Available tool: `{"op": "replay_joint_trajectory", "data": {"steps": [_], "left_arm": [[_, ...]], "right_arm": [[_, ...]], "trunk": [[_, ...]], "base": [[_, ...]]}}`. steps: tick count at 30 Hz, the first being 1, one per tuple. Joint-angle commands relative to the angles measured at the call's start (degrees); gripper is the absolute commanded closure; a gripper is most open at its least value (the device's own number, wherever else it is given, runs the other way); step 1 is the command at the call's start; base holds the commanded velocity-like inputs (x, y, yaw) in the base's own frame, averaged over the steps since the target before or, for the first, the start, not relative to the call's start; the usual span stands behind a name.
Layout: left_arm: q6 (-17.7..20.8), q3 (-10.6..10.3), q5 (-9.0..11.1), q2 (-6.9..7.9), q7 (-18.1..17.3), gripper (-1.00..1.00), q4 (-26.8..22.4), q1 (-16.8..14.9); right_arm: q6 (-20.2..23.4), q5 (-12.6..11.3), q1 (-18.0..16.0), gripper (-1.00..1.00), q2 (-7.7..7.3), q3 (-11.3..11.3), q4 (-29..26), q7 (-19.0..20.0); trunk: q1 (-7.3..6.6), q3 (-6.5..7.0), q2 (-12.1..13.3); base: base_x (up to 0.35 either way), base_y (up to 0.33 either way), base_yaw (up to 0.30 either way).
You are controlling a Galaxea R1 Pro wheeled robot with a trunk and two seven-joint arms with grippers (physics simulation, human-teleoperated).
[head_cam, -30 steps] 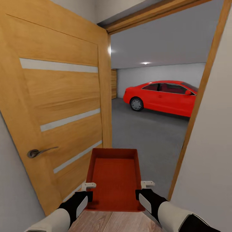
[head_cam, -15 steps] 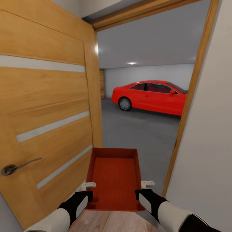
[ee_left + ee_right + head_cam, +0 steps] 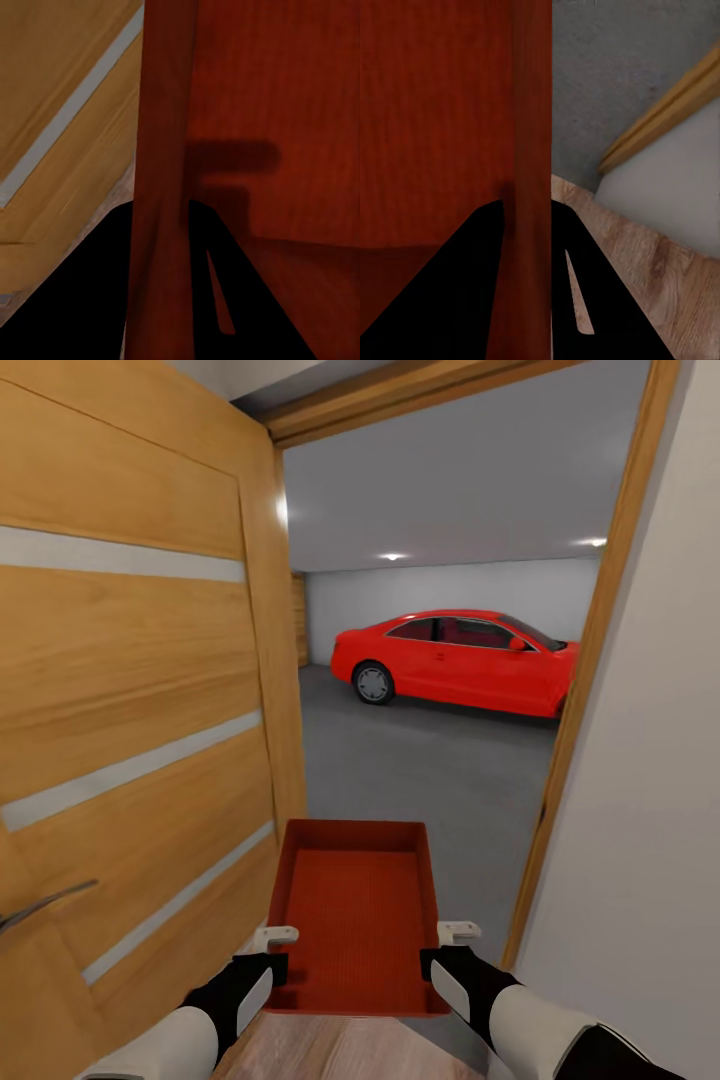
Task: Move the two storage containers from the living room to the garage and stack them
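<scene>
I hold one orange-red storage container point(image 3: 355, 910) level in front of me, in the doorway to the garage. My left gripper point(image 3: 272, 952) is shut on its left wall, my right gripper point(image 3: 447, 950) on its right wall. In the left wrist view the container's wall point(image 3: 161, 187) runs between the two black fingers point(image 3: 97, 292). The right wrist view shows the same grip on the other wall point(image 3: 531, 150). Beyond the doorway lies the garage's dark grey floor point(image 3: 430, 780). The container looks empty.
An open wooden door point(image 3: 130, 710) stands close on my left, its handle point(image 3: 40, 908) near the picture's edge. A wooden door frame point(image 3: 585, 660) and pale wall point(image 3: 650, 840) close in on the right. A red car point(image 3: 455, 660) is parked at the garage's back. Wood flooring point(image 3: 340, 1050) lies below me.
The view has moved forward toward the doorway: the door has slid left and the car shifted left. The container and both grips look unchanged.
</scene>
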Motion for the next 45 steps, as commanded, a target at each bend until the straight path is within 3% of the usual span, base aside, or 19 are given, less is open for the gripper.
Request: {"op": "replay_joint_trajectory", "data": {"steps": [1, 10, 36, 45], "left_arm": [[0.36, -1.13, 0.21, 0.04, 0.58, 1.0, 0.34, 0.07], [0.36, -1.1, 0.21, 0.0, 0.58, 1.0, 0.34, 0.07], [0.36, -1.12, 0.21, 0.01, 0.59, 1.0, 0.34, 0.07], [0.4, -1.11, 0.21, 0.04, 0.58, 1.0, 0.36, 0.07]], "right_arm": [[-1.46, 1.98, -0.08, 1.0, -0.05, -0.53, -0.11, -0.62], [-1.47, 1.99, -0.08, 1.0, -0.03, -0.53, -0.11, -0.62], [-1.46, 1.98, -0.08, 1.0, -0.04, -0.53, -0.11, -0.62], [-1.46, 1.98, -0.08, 1.0, 0.02, -0.53, -0.11, -0.62]], "trunk": [[0.05, -0.02, -0.04], [0.05, -0.02, -0.04], [0.05, -0.02, -0.04], [0.05, -0.02, -0.04]], "base": [[0.241, 0.213, -0.001], [0.235, 0.206, -0.011], [0.037, 0.025, -0.274], [0.213, 0.187, -0.041]]}}
